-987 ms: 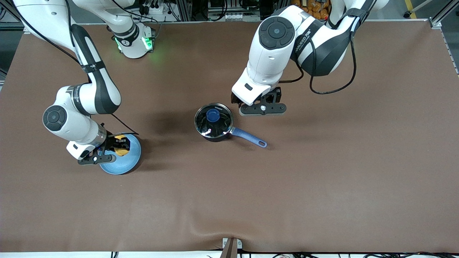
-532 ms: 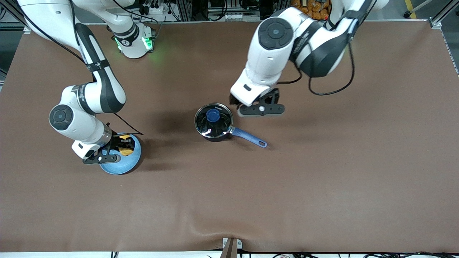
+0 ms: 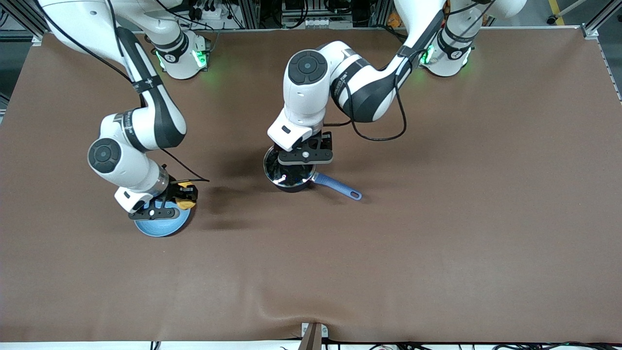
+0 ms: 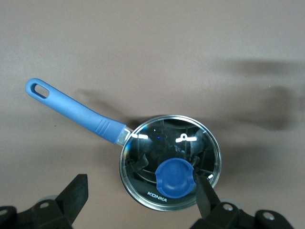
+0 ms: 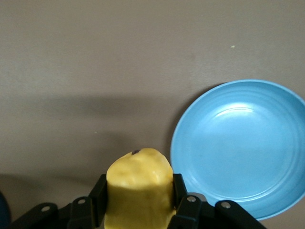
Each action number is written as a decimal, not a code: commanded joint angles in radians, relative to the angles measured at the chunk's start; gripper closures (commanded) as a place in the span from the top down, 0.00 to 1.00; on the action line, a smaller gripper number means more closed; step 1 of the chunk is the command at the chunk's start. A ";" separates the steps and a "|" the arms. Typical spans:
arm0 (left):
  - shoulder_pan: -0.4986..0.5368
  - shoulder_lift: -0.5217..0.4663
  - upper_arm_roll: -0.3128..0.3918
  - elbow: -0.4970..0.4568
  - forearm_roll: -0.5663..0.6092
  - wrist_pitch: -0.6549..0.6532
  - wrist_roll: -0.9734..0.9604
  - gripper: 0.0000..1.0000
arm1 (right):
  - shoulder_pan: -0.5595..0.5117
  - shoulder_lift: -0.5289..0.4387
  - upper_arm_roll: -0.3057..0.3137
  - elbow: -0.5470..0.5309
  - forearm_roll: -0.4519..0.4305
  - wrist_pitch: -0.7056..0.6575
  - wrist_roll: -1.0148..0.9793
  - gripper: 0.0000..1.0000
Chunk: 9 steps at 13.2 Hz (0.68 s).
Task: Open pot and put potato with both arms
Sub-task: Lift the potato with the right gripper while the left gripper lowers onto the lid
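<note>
Glass lid point(image 4: 170, 162) sits on the pot point(image 3: 291, 176), so the pot is not open yet. We have the left gripper point(image 3: 306, 155) over it, fingers spread wide. In the left wrist view 1 fingertip point(image 4: 204, 192) is right beside the blue knob point(image 4: 175, 178) and the other is well off over bare table. So the knob is not centred between the fingers; we judge the gripper needs to shift sideways before closing, otherwise the close pushes the knob instead of pinching it. Pot sits near the table's middle, its blue handle point(image 3: 337, 187) pointing toward the front camera and the left arm's end, clear of the gripper's approach.

We hold the potato point(image 5: 139, 188) in the right gripper point(image 3: 175, 199), fingers pinching it on 2 sides. It is lifted off the light-blue plate point(image 5: 238, 148), which now shows bare in the right wrist view. The gripper hangs over the plate's edge nearest the pot, at the right arm's end of the table.

Our read: the 2 arms work in parallel, potato picked while the lid grasp is lined up, so the drop can follow once the lid is off. Risk: the glass lid may slide if the knob is caught off-centre, and the right arm must wait for the pot mouth to clear.
</note>
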 commanded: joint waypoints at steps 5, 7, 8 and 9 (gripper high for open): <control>-0.033 0.080 0.002 0.021 0.016 0.075 -0.071 1.00 | 0.097 -0.020 -0.004 0.012 0.089 -0.016 0.100 0.00; -0.042 0.097 0.002 0.021 0.016 0.098 -0.079 1.00 | 0.110 -0.015 -0.004 0.025 0.088 -0.016 0.116 0.00; -0.046 0.108 0.004 0.021 0.016 0.107 -0.087 1.00 | 0.111 -0.014 -0.004 0.026 0.088 -0.016 0.117 0.00; -0.048 0.116 0.004 0.021 0.017 0.116 -0.093 1.00 | 0.113 -0.014 -0.004 0.031 0.088 -0.017 0.116 0.00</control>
